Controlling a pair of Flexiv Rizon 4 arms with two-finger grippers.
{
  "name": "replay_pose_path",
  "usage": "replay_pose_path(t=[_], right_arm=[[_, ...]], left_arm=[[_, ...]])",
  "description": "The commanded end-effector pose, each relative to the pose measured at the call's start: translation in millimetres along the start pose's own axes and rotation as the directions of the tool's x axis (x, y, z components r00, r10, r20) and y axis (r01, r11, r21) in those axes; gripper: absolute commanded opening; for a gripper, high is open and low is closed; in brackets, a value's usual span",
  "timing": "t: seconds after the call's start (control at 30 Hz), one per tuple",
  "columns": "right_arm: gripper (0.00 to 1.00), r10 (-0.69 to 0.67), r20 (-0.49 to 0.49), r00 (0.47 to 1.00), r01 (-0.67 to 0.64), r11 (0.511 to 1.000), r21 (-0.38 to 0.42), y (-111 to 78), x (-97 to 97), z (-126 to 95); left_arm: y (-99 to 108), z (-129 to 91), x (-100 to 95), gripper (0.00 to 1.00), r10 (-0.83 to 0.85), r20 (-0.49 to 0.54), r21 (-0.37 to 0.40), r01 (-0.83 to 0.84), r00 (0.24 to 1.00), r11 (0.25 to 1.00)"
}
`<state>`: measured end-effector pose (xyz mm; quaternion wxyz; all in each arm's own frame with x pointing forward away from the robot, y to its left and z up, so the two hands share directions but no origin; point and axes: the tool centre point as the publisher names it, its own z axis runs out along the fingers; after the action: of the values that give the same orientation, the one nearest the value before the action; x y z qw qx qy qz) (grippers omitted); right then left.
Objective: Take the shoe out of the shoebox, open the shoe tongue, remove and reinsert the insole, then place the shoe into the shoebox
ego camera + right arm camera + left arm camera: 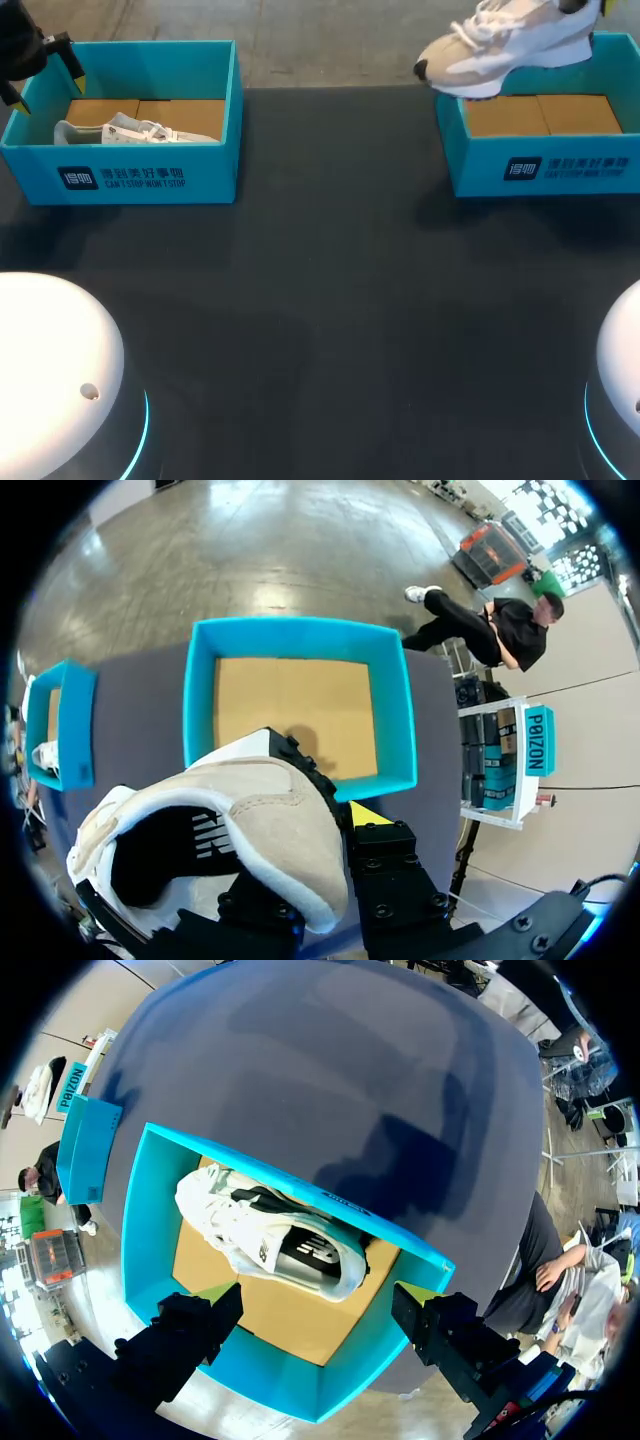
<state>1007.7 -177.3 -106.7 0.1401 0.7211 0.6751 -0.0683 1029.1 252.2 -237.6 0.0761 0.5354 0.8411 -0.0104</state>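
Since the right pincer (pixel 335 830) has the beige shoe (pixel 510 45) only by the heel collar, I'd worry first about the shoe swinging. One yellow tip shows outside the heel and the other is hidden by the shoe. The grip looks clamped, because the shoe hangs in the air. The whole toe sticks out well ahead of the pincer with nothing under it, so a quick turn of the wrist could let it pivot or slip free.

The right shoebox (pixel 540 170) sits below and ahead of that pincer, its cardboard floor showing. The toe pokes out past one of its walls, so a straight drop could catch the sole on the rim and shove the box across the counter (pixel 330 300). That arm is up high, with the wrist pointing steeply down.

The left pincer (pixel 315 1298) hovers with its fingers wide apart and nothing between them, over the left end wall of the left shoebox (pixel 135 1230). The white shoe (pixel 270 1240) seems to sit upright inside, just ahead of the tips. Going down from there, a finger could land on the wall instead of the shoe.
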Motion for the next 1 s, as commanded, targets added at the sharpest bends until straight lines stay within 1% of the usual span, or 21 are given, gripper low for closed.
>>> replay_pose_path(t=[0.03, 0.1, 0.4, 0.6, 0.83, 0.9, 1.0], right_arm=[[0.00, -0.005, 0.009, 1.000, 0.006, 0.998, -0.055, -25.3, 17.1, -14], [0.00, -0.010, 0.012, 1.000, 0.011, 0.998, -0.057, -31.9, 23.9, -18], [0.00, -0.022, -0.004, 1.000, 0.021, 0.999, -0.050, -78.5, 72.7, -32], [0.00, -0.029, -0.037, 0.999, 0.028, 0.999, -0.031, -118.6, 107.4, -37], [0.00, -0.053, -0.027, 0.998, 0.052, 0.998, -0.037, -161.5, 139.1, -43], [0.00, -0.054, -0.039, 0.998, 0.053, 0.998, -0.032, -172.2, 147.0, -43], [0.00, -0.053, -0.020, 0.998, 0.052, 0.998, -0.032, -188.2, 161.3, -46]], left_arm=[[1, 0, -0.1, 1.00, 0.001, -0.002, 0.001, -0.001, 1.000, 1.000], [1, 0, -0.1, 1.00, 0.001, -0.002, 0.001, -0.001, 1.000, 1.000], [1, 0, -0.1, 1.00, 0.001, -0.002, 0.001, -0.001, 1.000, 1.000], [1, 0, -0.1, 1.00, 0.001, -0.002, 0.001, -0.001, 1.000, 1.000], [1, 0, -0.1, 1.00, 0.001, -0.002, 0.001, -0.001, 1.000, 1.000], [1, 0, -0.1, 1.00, 0.001, -0.002, 0.001, -0.001, 1.000, 1.000], [1, 0, -0.1, 1.00, 0.001, -0.002, 0.001, -0.001, 1.000, 1.000]])
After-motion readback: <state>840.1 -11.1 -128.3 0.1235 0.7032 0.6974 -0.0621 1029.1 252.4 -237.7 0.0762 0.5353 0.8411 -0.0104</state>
